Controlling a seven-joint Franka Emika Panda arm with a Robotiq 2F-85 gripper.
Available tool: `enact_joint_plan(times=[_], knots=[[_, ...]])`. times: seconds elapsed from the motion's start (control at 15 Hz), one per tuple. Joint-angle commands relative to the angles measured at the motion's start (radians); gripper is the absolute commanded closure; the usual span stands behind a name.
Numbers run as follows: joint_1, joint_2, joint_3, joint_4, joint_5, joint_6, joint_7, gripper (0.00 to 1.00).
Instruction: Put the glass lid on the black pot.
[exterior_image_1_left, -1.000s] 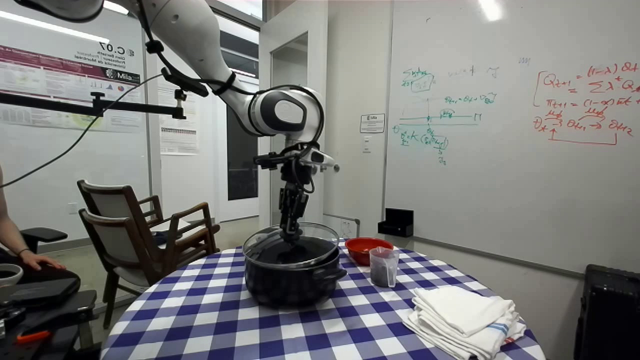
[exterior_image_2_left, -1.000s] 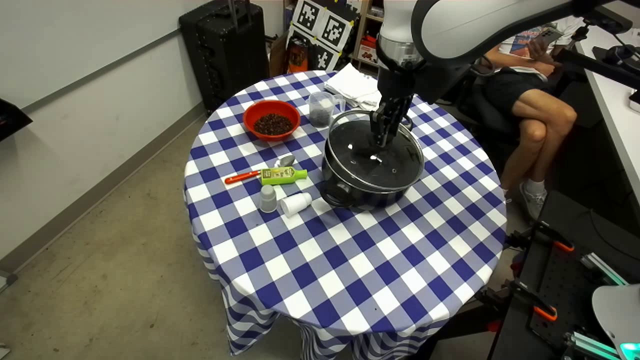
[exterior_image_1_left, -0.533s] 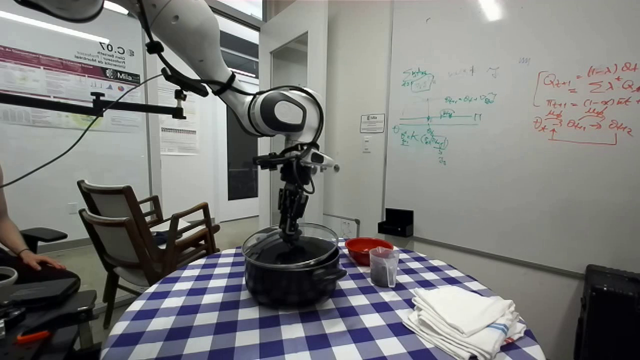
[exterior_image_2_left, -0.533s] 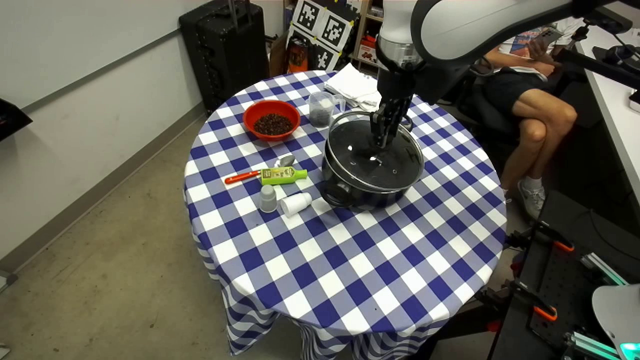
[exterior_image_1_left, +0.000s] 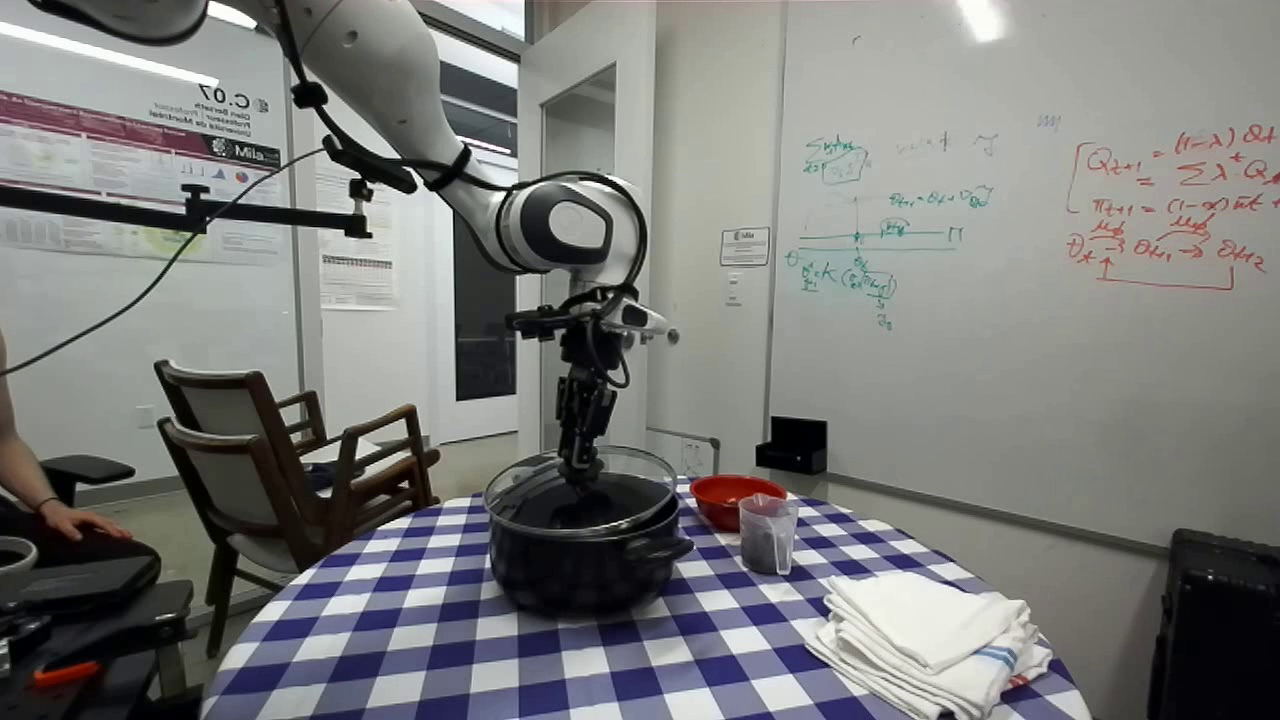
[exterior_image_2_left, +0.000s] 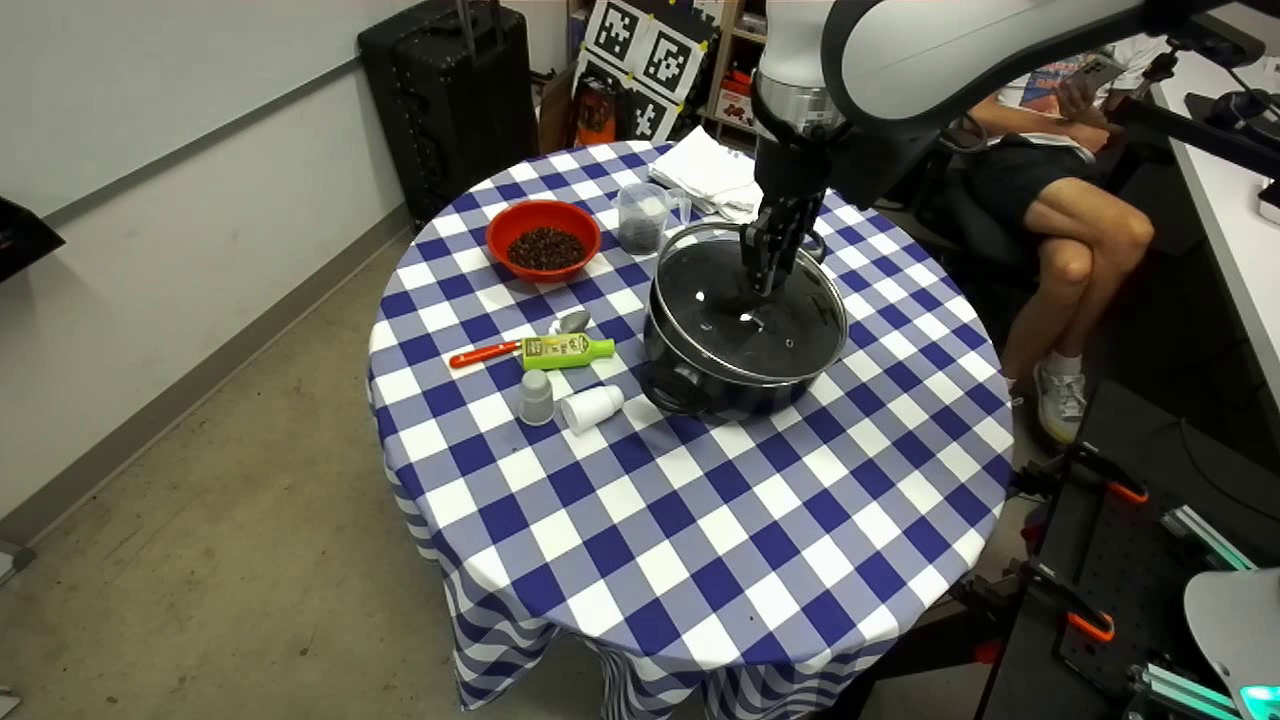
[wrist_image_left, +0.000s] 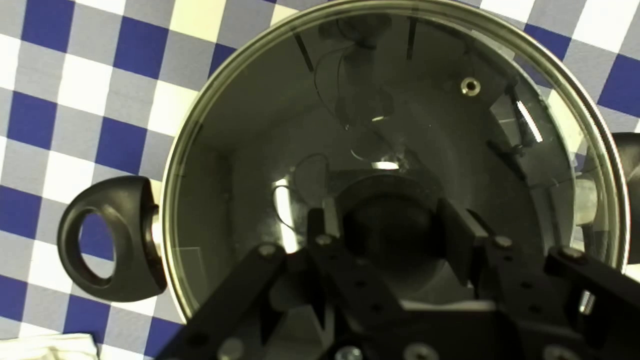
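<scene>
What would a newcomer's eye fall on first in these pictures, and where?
Probably the black pot on the checked tablecloth, with the robot's hand gripping a glass lid over the pot. Next, perhaps, two bright colours in an exterior view: the red bowl towards the upper left, and below it the green bottle lying down.

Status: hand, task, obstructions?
Hand closed on dark knob of round clear glass lid. Lid over wide round black pot, not seated flush. Round red bowl apart, likely not obstructing.
</scene>
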Motion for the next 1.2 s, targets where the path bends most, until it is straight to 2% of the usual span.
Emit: enact_joint_plan(times=[0.0,0.07,0.27,0.33,0.67,0.8,0.87,1.13], knots=[[0.002,-0.01,0.002,0.0,0.023,-0.016,-0.027,0.25],[0.002,-0.009,0.003,0.0,0.024,-0.016,-0.027,0.23],[0.003,-0.009,0.005,-0.002,0.027,-0.014,-0.022,0.04],[0.003,-0.009,0.006,-0.003,0.028,-0.013,-0.022,0.01],[0.001,-0.016,0.009,-0.011,0.032,-0.011,-0.025,0.0],[-0.014,-0.045,0.029,-0.035,0.077,-0.002,-0.058,0.0],[0.008,-0.003,0.003,0.0,0.031,-0.002,-0.015,0.0],[0.006,-0.022,0.011,-0.01,0.055,-0.003,-0.032,0.0]])
